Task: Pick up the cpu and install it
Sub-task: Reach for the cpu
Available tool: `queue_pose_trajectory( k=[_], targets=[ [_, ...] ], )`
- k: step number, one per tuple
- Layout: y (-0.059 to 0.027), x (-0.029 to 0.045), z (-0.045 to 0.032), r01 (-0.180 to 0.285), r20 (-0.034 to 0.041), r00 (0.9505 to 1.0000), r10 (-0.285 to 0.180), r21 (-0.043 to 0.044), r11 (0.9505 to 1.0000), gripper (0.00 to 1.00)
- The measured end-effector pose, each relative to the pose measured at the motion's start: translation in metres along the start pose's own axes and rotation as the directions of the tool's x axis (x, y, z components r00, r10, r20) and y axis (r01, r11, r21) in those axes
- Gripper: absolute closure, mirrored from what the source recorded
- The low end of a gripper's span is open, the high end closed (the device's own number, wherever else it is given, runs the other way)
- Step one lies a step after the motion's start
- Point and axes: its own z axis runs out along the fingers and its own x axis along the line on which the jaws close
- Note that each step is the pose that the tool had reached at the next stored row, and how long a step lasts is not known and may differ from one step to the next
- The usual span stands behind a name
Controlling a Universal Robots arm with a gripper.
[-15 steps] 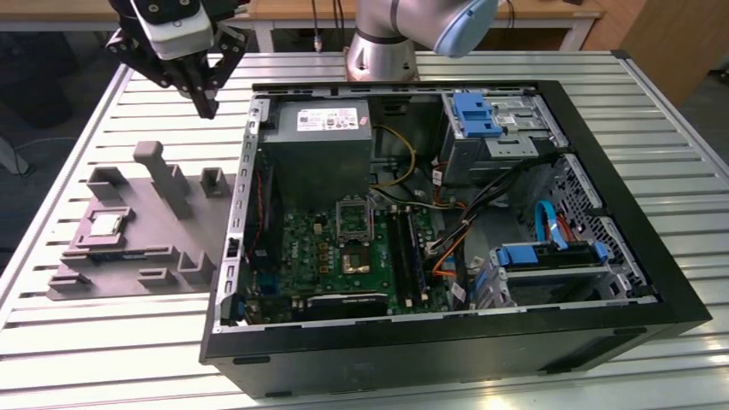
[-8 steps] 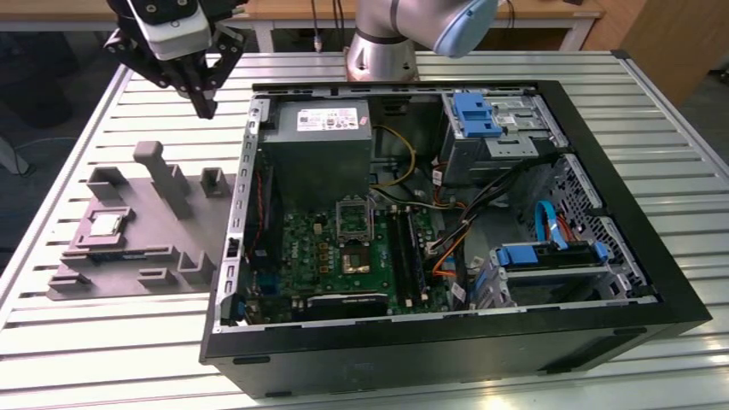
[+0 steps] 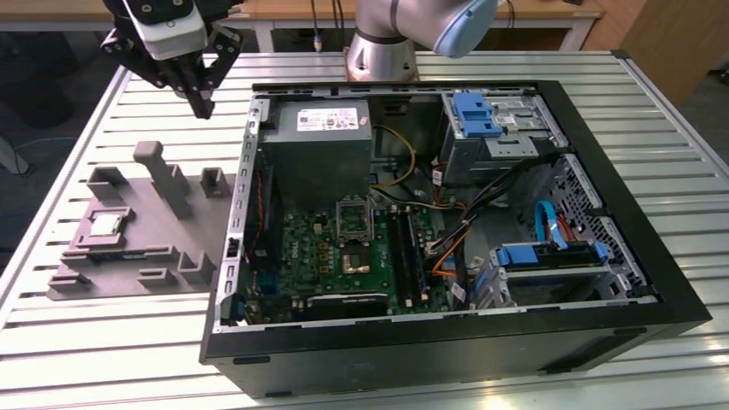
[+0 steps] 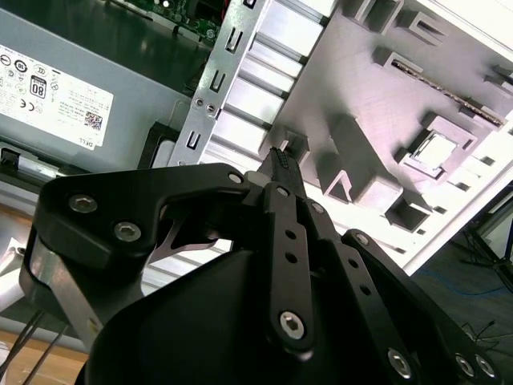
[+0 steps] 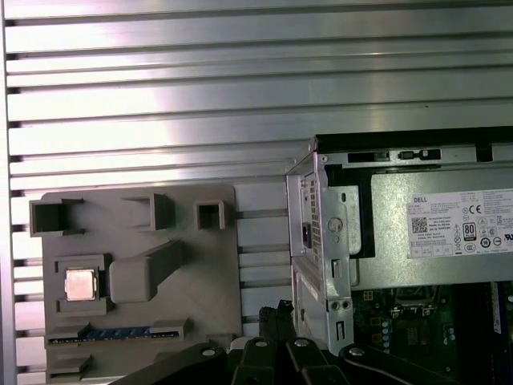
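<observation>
The cpu point(image 3: 106, 224), a small silver square, sits in a recess of a grey holder block point(image 3: 142, 246) in the middle of the frame at the exterior view's left. The block lies on a slatted metal table point(image 3: 114, 342). Just beside it, an open black computer case point(image 3: 456, 352) fills the centre and the exterior view's right, with its green motherboard point(image 3: 319, 256) exposed. The gripper point(image 3: 205, 107) hangs in the upper left of the frame, well apart from the cpu. Its fingers point(image 4: 282, 172) are pressed together and hold nothing.
</observation>
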Motion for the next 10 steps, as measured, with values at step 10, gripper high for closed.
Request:
queue_pose_trajectory(
  k=[10],
  targets=[
    [-0.0004, 0.0051, 0.0, 0.0, 0.0, 1.0, 0.0, 0.0001, 1.0, 0.89]
  ],
)
